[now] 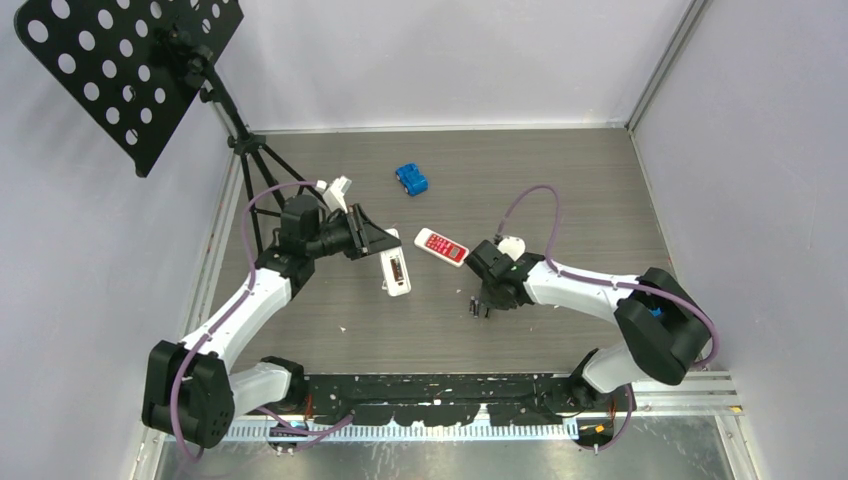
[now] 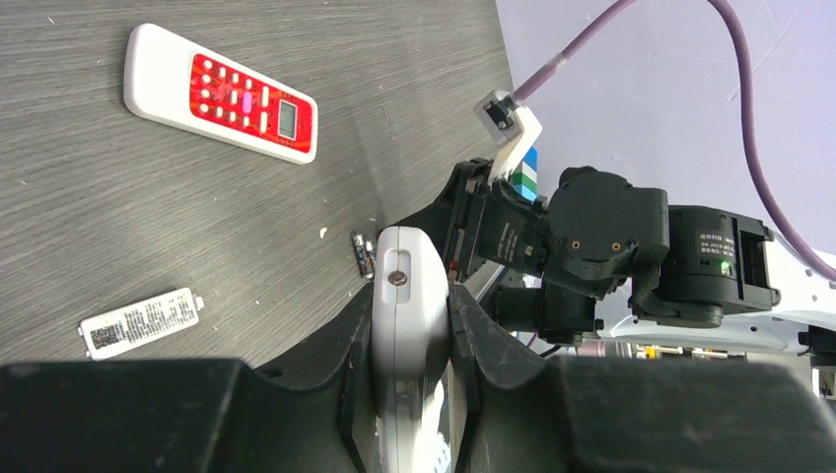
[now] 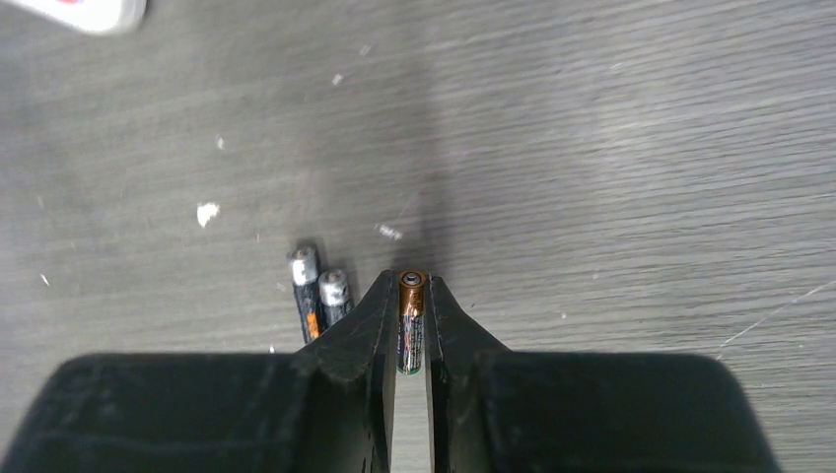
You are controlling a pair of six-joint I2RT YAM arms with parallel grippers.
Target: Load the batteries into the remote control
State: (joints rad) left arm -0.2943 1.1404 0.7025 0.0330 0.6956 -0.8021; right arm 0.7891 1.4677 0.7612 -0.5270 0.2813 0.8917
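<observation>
My left gripper (image 1: 378,248) is shut on a white remote (image 1: 397,272) and holds it above the table; in the left wrist view the remote (image 2: 407,286) stands edge-on between the jaws of that gripper (image 2: 411,330). My right gripper (image 1: 482,306) is low over the table and shut on one battery (image 3: 411,320), copper-topped, held lengthwise between its fingertips (image 3: 411,288). Two more batteries (image 3: 318,299) lie side by side on the table just left of it; they also show in the left wrist view (image 2: 363,254).
A second remote with a red face (image 1: 441,246) lies between the arms and shows in the left wrist view (image 2: 222,94). A small white labelled cover (image 2: 140,322) lies on the table. A blue toy car (image 1: 411,179) sits further back. A black music stand (image 1: 130,70) stands at the far left.
</observation>
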